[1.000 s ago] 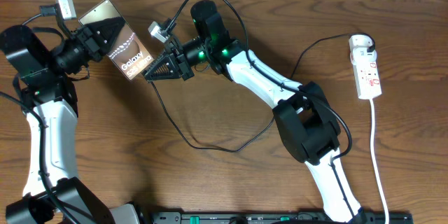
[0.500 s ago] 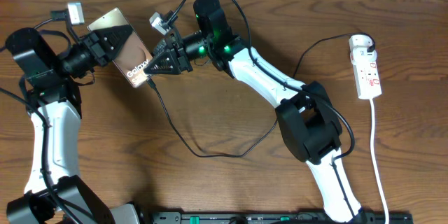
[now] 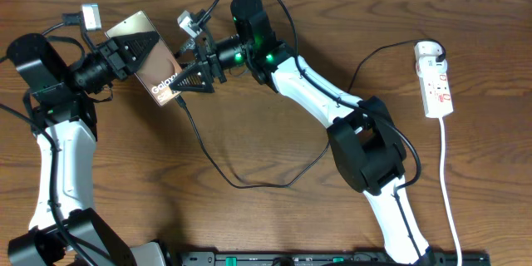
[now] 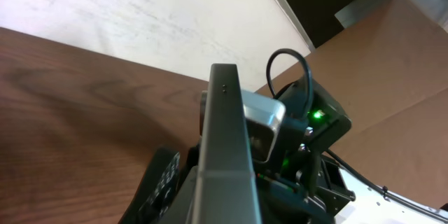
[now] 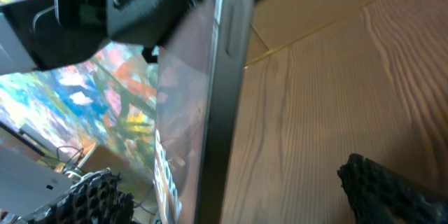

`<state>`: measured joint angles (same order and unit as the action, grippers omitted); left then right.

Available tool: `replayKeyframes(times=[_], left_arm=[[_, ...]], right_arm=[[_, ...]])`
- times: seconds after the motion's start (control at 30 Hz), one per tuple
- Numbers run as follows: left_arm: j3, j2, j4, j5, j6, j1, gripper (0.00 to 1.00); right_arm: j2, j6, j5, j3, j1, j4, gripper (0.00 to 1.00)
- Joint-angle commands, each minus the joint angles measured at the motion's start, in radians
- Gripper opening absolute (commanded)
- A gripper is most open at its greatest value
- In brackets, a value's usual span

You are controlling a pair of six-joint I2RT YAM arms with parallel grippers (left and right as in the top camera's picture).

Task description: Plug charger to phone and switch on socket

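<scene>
My left gripper (image 3: 140,48) is shut on the upper half of the phone (image 3: 160,76) and holds it tilted above the table's back left. In the left wrist view the phone (image 4: 227,140) shows edge-on, rising between that gripper's (image 4: 225,206) dark fingers (image 4: 162,182). My right gripper (image 3: 184,75) stands open at the phone's lower end. Its mesh fingertips (image 5: 91,196) sit far apart on either side of the phone's edge (image 5: 218,105). The charger (image 3: 208,154) hangs from the phone's lower end, loops over the table and runs right toward the socket (image 3: 435,83). The connector tip is too small to make out.
The socket's white cord (image 3: 450,183) trails down the right side to the front edge. A black rail (image 3: 332,258) lines the front of the table. The right arm's white links (image 3: 316,96) cross the middle. A pale wall (image 4: 140,14) borders the far side.
My right gripper was shut at the phone's lower end and has now opened wide. The left arm shifted the phone a little toward the front and to the right, then held still.
</scene>
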<state>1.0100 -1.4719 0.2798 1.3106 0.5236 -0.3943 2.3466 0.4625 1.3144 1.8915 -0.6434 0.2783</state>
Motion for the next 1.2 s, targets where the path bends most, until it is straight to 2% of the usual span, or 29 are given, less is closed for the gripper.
replayKeyframes(times=[0.0, 0.27, 0.4, 0.53, 0.77, 0.87, 0.9, 1.17], left_arm=[[0.006, -0.015, -0.018, 0.031, 0.005, 0.005, 0.07], [0.006, -0.025, -0.153, 0.031, -0.079, 0.005, 0.08], [0.006, -0.025, -0.201, 0.031, -0.079, 0.004, 0.07], [0.005, -0.025, -0.3, 0.031, -0.088, 0.004, 0.08], [0.005, -0.025, -0.484, 0.03, -0.221, 0.004, 0.07], [0.005, -0.025, -0.512, 0.004, -0.22, 0.004, 0.08], [0.005, -0.025, -0.512, -0.002, -0.22, 0.004, 0.07], [0.005, -0.025, -0.513, -0.008, -0.22, 0.004, 0.07]], right_arm=[[-0.029, 0.147, 0.0, 0.021, 0.018, 0.095, 0.99], [-0.029, 0.488, -0.005, 0.021, 0.094, 0.418, 0.99], [-0.029, 0.587, -0.047, 0.021, 0.158, 0.497, 0.99], [-0.029, 0.667, -0.119, 0.022, 0.244, 0.485, 0.99], [-0.033, 0.761, -0.131, 0.022, 0.387, 0.465, 0.99], [-0.041, 0.764, -0.154, 0.022, 0.439, 0.402, 0.99], [-0.047, 0.763, -0.19, 0.022, 0.469, 0.338, 0.99], [-0.065, 0.721, -0.414, 0.023, 0.565, 0.158, 0.99]])
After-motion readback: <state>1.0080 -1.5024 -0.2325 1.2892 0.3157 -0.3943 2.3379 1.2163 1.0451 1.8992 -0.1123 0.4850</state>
